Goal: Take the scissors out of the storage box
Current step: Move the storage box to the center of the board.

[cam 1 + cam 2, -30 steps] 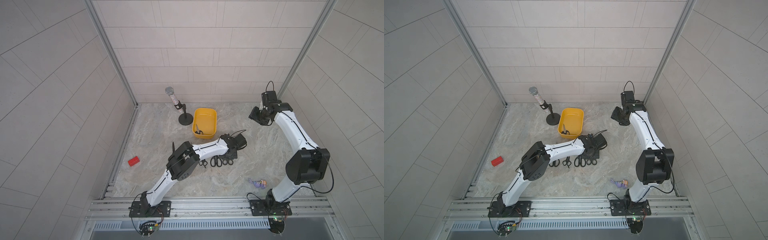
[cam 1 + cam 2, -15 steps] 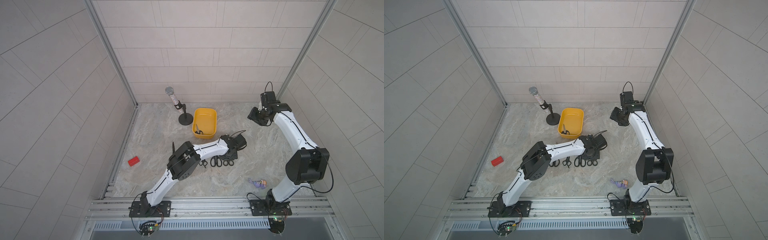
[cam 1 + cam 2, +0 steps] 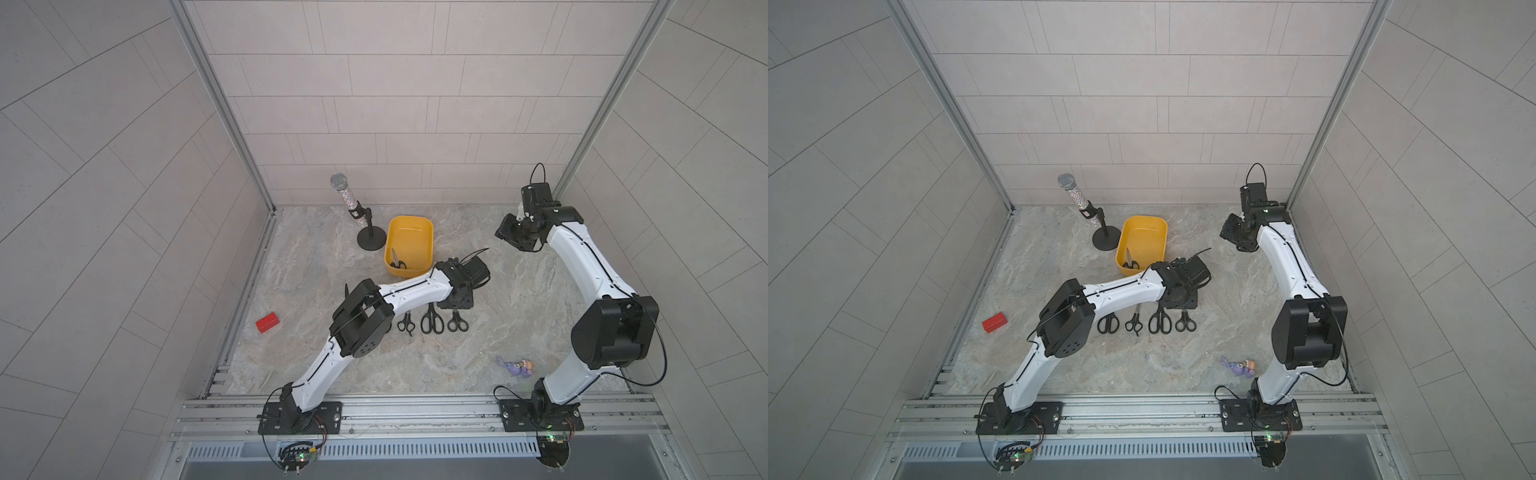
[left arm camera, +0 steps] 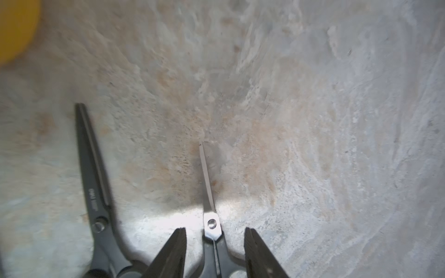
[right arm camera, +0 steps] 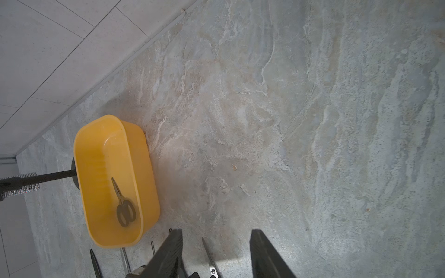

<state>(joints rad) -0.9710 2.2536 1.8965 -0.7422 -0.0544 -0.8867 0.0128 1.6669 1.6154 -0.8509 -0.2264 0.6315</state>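
Left arm: position over the row on the table is slightly farther back than in the top views of a second ago. Left gripper (image 4: 214, 229) is low over the marbled table (image 4: 313, 120), jaws part open. They flank the small pair (image 4: 208, 192) near its pivot with a gap on each side, gripping nothing. The pair lies flat, blades closed. Judged: a release just made, this pair delivered.

Placement: in a top view the small pair (image 3: 457, 323) ends a row beside the big black pair (image 3: 432, 322) and a slim pair (image 3: 406, 324). A fourth pair (image 3: 1108, 324) shows next to the left elbow. The arm may hide more. All lie in front of the box (image 3: 415, 237), near it and apart from it.

Box: one pair (image 5: 124, 204) is inside, flat on the floor by the near wall, handles toward the robot. The task is therefore not finished.

Right arm: has crept slightly toward the box. Right gripper (image 5: 216, 231) hangs high at the back right with jaws part open and nothing between them.

Next, judged: the left arm lifts clear without nudging the row, then one arm goes for the last pair. That pair is thin and flat against the box floor, close to the wall, so finger room is tight.

Off-task: microphone on stand (image 3: 353, 208), red block (image 3: 267, 322), purple toy (image 3: 517, 368).
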